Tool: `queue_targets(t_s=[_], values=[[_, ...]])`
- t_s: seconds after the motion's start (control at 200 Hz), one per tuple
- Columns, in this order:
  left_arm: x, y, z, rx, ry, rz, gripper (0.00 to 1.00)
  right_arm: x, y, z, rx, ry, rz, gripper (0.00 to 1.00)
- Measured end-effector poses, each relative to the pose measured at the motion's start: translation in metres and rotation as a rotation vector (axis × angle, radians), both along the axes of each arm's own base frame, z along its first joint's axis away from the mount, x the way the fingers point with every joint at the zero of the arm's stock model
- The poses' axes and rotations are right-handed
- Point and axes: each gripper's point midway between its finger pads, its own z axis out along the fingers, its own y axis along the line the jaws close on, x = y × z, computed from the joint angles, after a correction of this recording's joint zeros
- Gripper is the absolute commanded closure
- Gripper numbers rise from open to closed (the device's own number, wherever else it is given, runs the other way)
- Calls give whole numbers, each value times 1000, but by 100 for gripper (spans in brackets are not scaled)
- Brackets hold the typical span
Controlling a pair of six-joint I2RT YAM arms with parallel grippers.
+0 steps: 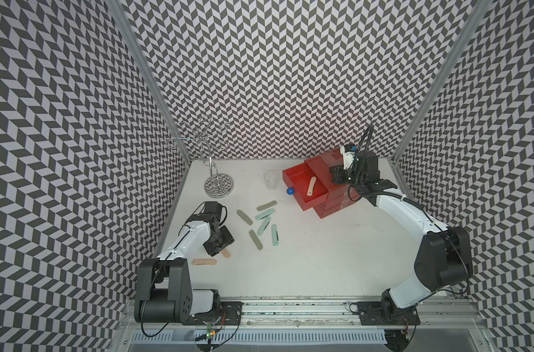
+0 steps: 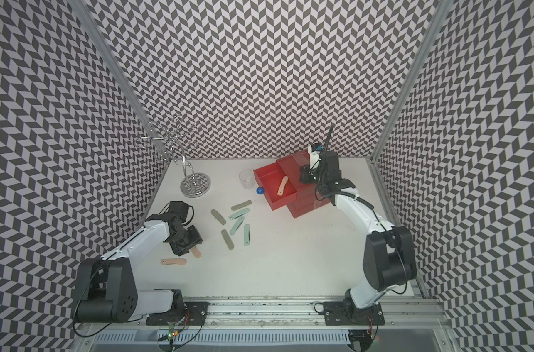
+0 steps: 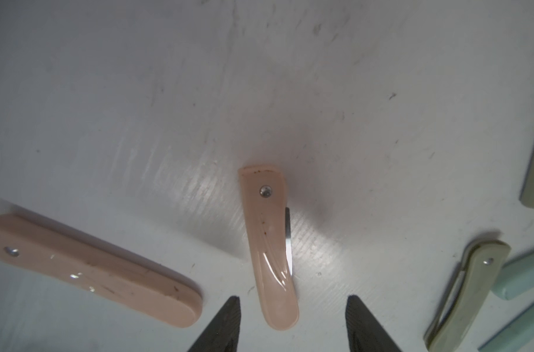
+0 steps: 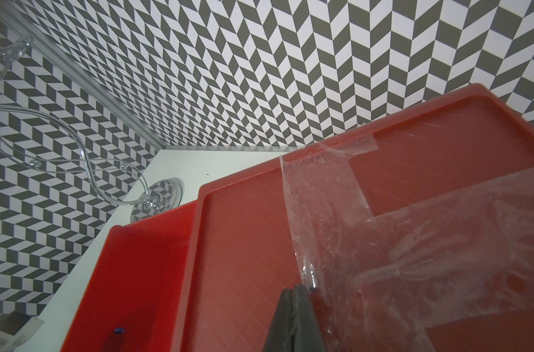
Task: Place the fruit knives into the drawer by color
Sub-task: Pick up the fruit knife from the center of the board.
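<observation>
Back-left on the bench [image 1: 320, 268]: chrome wire stand [image 1: 219, 183]. Left arm [image 1: 186, 240] reaches down in front of it.

First peach knife [image 1: 204, 261] lies flat just beside that arm's wrist (long side facing the rail).

Next over, second peach knife [image 1: 226, 253] pokes out from under the left jaws. The left wrist view has that knife [image 3: 271, 253] with the jaws spread, one left fingertip [image 3: 226, 320] on each side of its rounded end. There's a gap on both sides, so no pinch. A sliver of blade edge shows along one side.

Mid-bench cluster, well apart from the drawers:
- Three grey-olive knives [image 1: 244, 217] [image 1: 267, 206] [image 1: 256, 239].
- Three mint knives [image 1: 264, 215] [image 1: 264, 227] [image 1: 274, 235].
- The middle ones touch or overlap (can't tell which).

Clear plastic cup [image 1: 271, 179] stands upright just left of the red drawer box [image 1: 332, 208]. Top drawer [image 1: 316, 203] stands open, blue ball knob [image 1: 290, 191] on its front, third peach knife [image 1: 311, 186] lying inside.

Right arm [image 1: 406, 210] is bent over the box. Right jaws are pressed together, holding nothing, with the right fingertips [image 4: 287, 320] over the box top next to the clear tape [image 4: 320, 195]. Can't tell whether they touch the top.
</observation>
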Motion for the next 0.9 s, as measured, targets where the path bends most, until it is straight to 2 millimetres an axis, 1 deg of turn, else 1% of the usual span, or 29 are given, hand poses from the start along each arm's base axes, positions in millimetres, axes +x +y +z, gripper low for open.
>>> queue_targets(t_s=[0.165, 0.3, 0.776, 0.901], values=[[5, 1, -5, 5, 30, -30, 43, 0, 0, 0, 0, 0, 0, 100], [7, 3, -4, 12, 30, -44, 44, 0, 0, 0, 0, 0, 0, 100], [5, 9, -7, 22, 48, -61, 47, 0, 0, 0, 1, 0, 2, 100], [3, 10, -13, 20, 70, -65, 49, 0, 0, 0, 2, 0, 3, 100]])
